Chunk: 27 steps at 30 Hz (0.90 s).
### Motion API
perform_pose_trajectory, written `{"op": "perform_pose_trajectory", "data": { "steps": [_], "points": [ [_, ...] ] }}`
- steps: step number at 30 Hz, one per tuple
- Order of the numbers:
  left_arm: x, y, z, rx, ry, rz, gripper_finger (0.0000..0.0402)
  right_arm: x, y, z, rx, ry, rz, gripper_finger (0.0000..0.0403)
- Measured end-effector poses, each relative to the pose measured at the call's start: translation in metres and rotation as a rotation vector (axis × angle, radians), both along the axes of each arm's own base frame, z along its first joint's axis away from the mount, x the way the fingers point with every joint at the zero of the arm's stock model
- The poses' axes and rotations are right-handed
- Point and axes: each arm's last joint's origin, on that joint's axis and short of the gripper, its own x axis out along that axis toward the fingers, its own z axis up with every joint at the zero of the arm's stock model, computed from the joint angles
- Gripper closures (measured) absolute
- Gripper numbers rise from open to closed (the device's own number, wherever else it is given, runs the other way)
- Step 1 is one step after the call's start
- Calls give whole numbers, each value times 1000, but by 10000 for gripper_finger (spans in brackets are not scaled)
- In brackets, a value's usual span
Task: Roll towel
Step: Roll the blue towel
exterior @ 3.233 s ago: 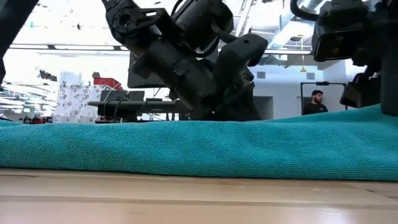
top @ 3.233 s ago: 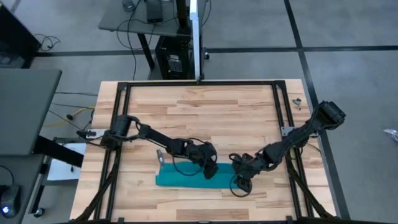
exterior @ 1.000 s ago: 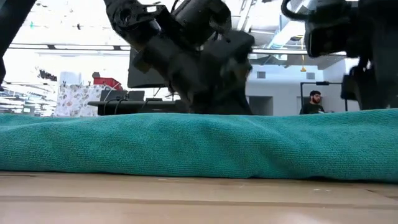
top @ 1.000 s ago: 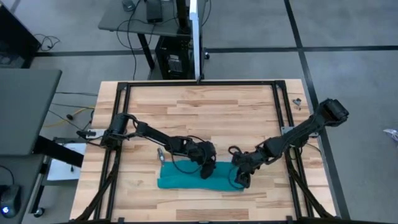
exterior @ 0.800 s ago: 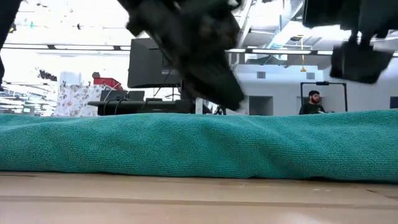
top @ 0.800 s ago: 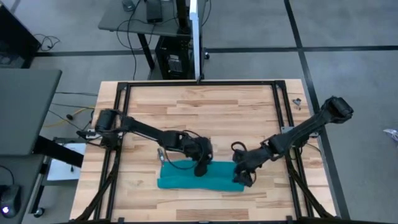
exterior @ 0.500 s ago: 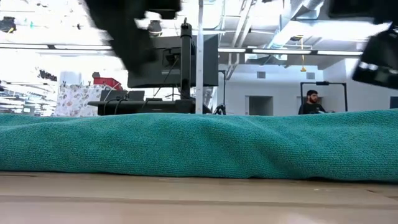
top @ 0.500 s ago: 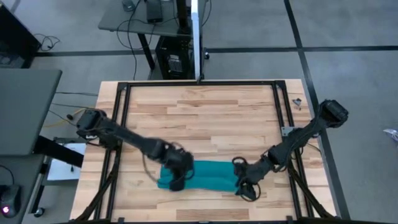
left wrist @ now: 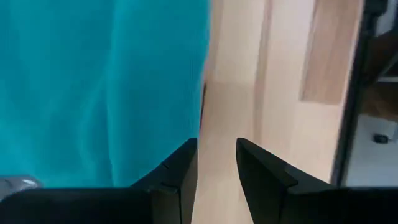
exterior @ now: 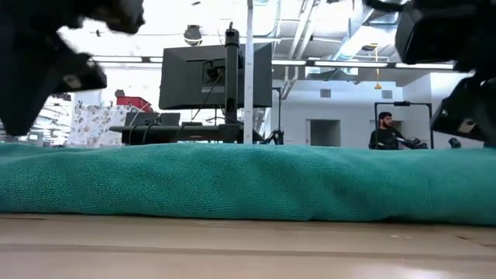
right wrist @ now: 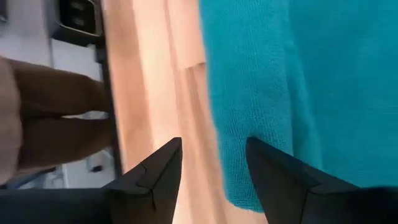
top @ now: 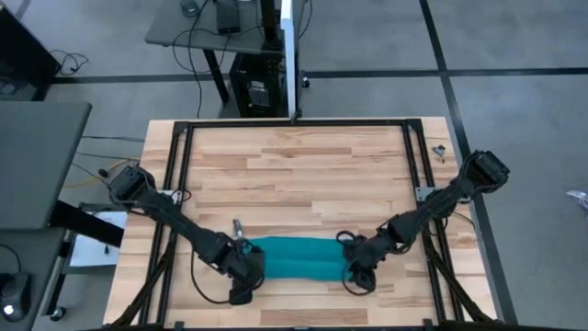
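No writing, label, brand, number or sign can be read in any of these views. The patterned box (exterior: 91, 124) in the room beyond the table, on the left in the low view, carries only a printed pattern, with no letters to make out. The dark monitor (exterior: 205, 75) behind the table shows its back, with no mark that can be read.

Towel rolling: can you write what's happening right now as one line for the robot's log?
towel: folded strip on table | left gripper: at its left end, open, empty | right gripper: at its right end, open, empty | roll: not started
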Motion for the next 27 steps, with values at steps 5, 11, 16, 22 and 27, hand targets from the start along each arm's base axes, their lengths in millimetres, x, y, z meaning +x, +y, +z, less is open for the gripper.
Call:
{"op": "perform_pose_trajectory", "data": {
  "steps": [5,11,16,22,27],
  "points": [
    [-7,6,-17,18,19,28,306,-2,-3,-4,-39,26,23,235],
    [-16,11,-30,33,37,58,306,-1,-1,-22,-82,91,32,235],
    [-20,9,-32,45,38,43,306,2,1,-33,-90,129,30,235],
    [-14,11,-10,19,19,33,306,-4,-6,-9,-44,88,-4,235],
    [-8,7,23,-49,-84,21,306,-14,-5,27,64,-7,-29,235]
  ]
}}
